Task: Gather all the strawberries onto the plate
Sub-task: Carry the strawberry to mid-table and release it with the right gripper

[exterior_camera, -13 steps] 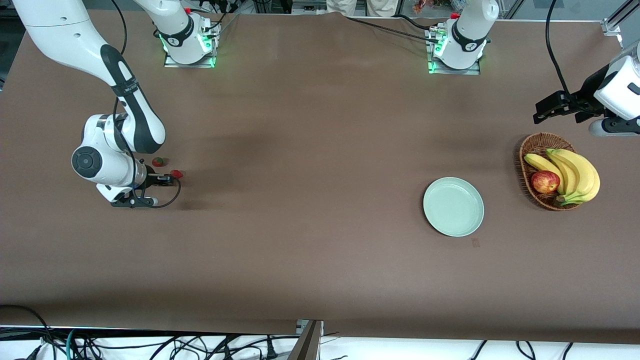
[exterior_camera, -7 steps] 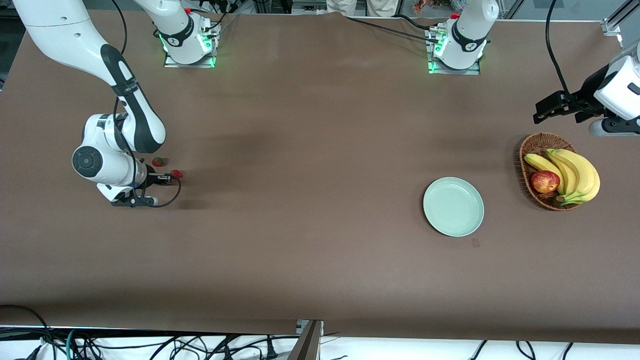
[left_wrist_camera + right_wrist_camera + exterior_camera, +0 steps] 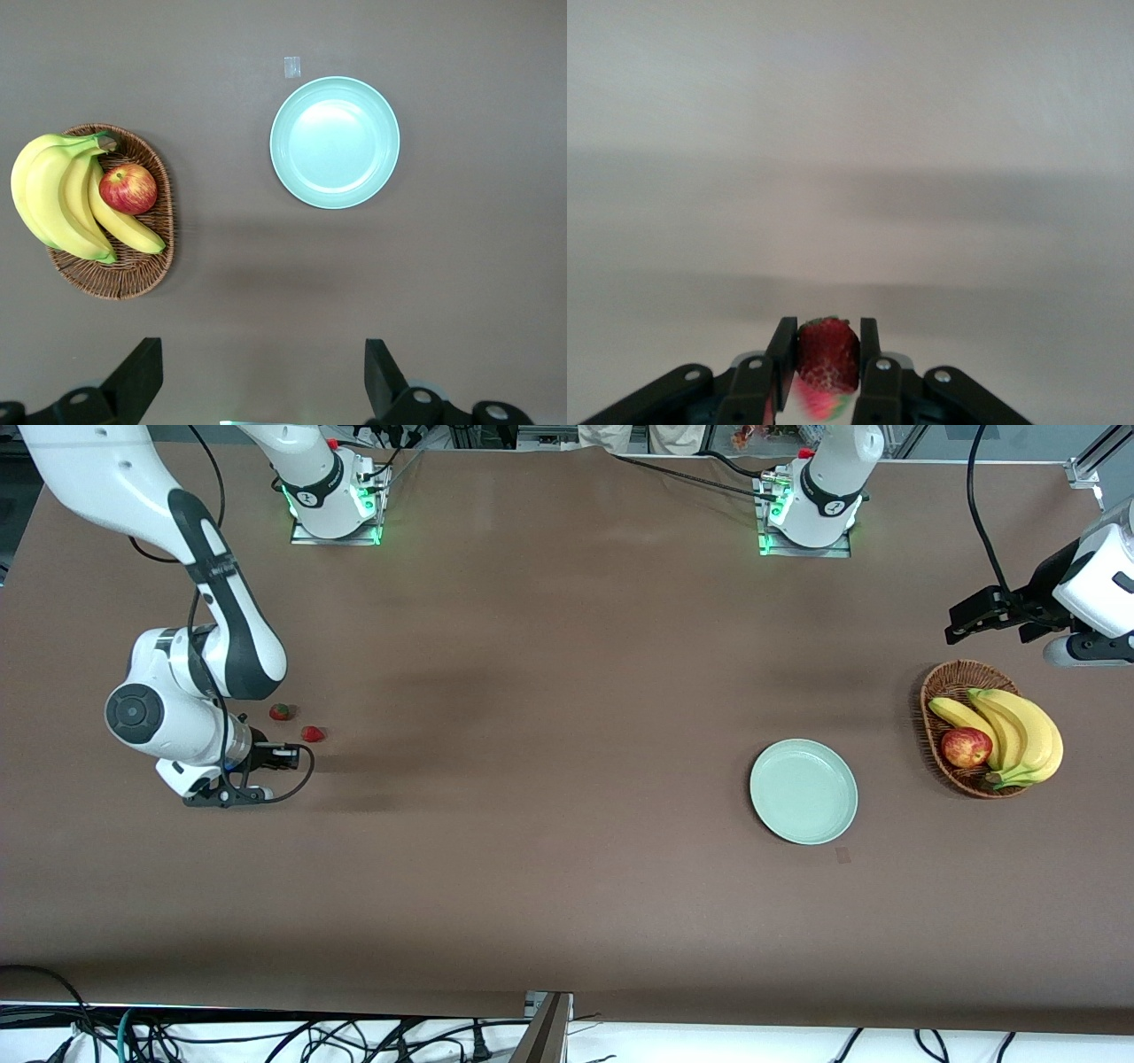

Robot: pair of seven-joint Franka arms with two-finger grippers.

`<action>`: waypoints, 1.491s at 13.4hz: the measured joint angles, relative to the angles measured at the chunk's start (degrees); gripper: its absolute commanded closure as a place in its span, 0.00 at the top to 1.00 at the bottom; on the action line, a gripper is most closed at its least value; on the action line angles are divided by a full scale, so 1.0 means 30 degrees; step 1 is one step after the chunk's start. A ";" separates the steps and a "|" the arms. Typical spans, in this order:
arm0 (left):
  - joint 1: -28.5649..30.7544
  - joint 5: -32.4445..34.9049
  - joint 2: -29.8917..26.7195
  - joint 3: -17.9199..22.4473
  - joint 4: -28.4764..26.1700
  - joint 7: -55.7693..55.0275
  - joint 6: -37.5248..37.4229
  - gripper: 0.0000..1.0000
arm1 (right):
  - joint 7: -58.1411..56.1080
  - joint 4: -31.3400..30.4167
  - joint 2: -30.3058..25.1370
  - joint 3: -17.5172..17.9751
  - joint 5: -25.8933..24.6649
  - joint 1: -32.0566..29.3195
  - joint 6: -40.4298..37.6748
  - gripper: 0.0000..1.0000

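The right claw (image 3: 282, 757) is clenched on 1 strawberry (image 3: 827, 354), lifted just beside 2 strawberries (image 3: 282, 711) on the counter (image 3: 549, 824), with the plate (image 3: 803, 791) well apart, near the waiting, released left claw (image 3: 961, 624).

The held strawberry (image 3: 827, 354) is hidden in the front view by the right gripper (image 3: 275, 757). In the right wrist view another strawberry shows blurred below it, on the counter. The left gripper (image 3: 261, 376) fingers (image 3: 142, 367) are cut off by the left wrist view's edge.
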 measured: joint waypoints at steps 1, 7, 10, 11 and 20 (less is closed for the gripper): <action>0.0001 0.0000 0.0000 0.0004 0.0000 0.0000 0.0000 1.00 | 0.0731 0.1122 -0.0158 0.0584 0.0019 0.0436 -0.1022 0.18; 0.0004 0.0000 0.0000 0.0017 0.0000 0.0000 -0.0004 1.00 | 1.1918 0.5386 0.1901 0.1220 0.0244 0.7829 -0.1440 0.18; 0.0004 0.0000 0.0000 0.0021 0.0000 0.0000 -0.0006 1.00 | 1.6782 0.6890 0.4390 0.1152 0.0235 1.1423 0.1560 0.18; 0.0004 0.0000 0.0000 0.0020 0.0000 0.0000 -0.0006 1.00 | 1.7462 0.7072 0.5048 0.1116 0.0236 1.2162 0.2559 0.18; 0.0004 0.0000 0.0000 0.0021 0.0000 0.0000 -0.0007 1.00 | 1.7928 0.7468 0.6832 0.0999 0.0181 1.3353 0.3751 1.00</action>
